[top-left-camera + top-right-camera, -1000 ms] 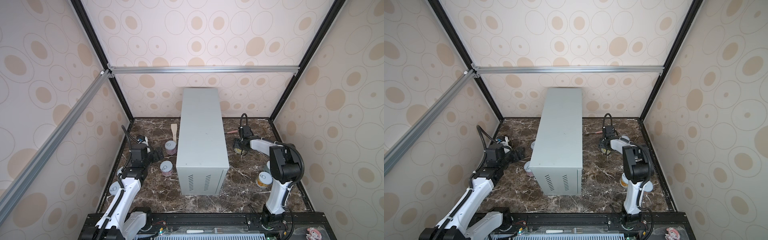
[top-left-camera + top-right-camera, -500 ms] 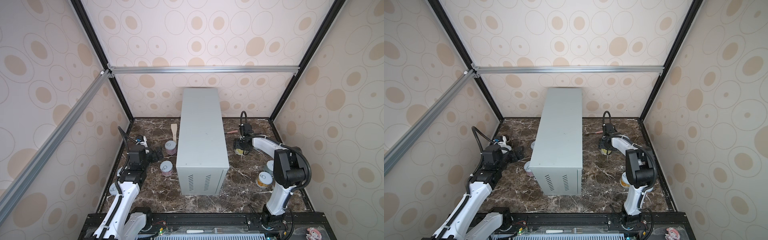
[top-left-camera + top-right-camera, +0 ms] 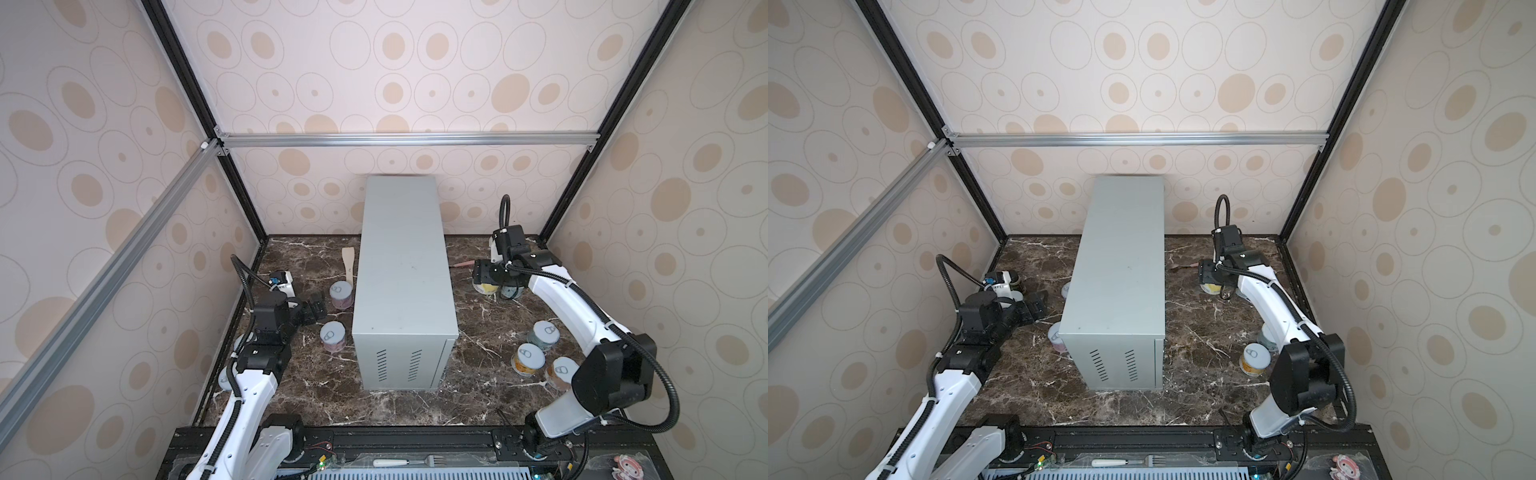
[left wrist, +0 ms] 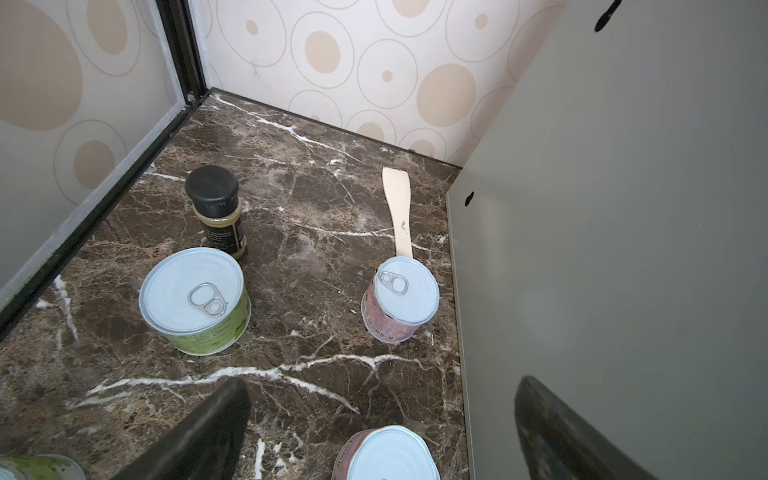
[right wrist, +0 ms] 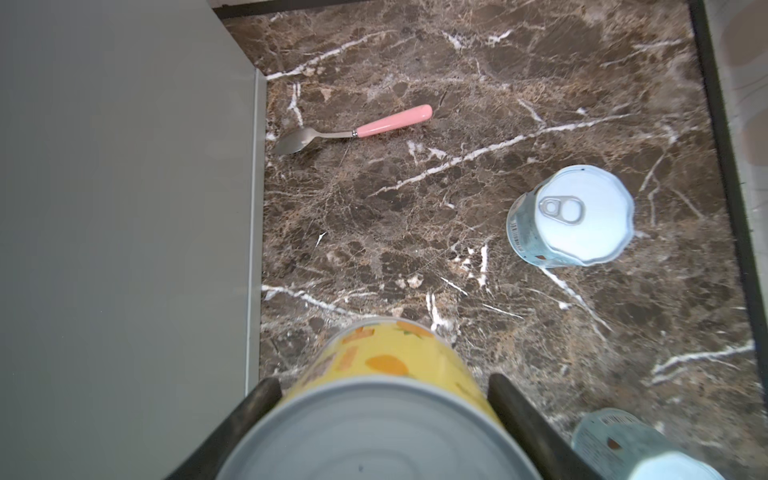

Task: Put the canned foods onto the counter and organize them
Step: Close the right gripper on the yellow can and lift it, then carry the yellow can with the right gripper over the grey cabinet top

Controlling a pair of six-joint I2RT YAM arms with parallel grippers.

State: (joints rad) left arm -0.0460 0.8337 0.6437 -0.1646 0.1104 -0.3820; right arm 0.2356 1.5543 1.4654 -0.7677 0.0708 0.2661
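Papered booth, marble table
Cream walls printed with tan ovals and rings enclose a dark brown, white-veined marble table; black corner posts and silver aluminium rails frame it under even light.

The yellow can bears orange fruit print; the counter is grey.

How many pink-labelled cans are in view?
2, both left of the counter: far pink can by the wooden spatula, near pink can toward the vented end. The left arm may hide more.
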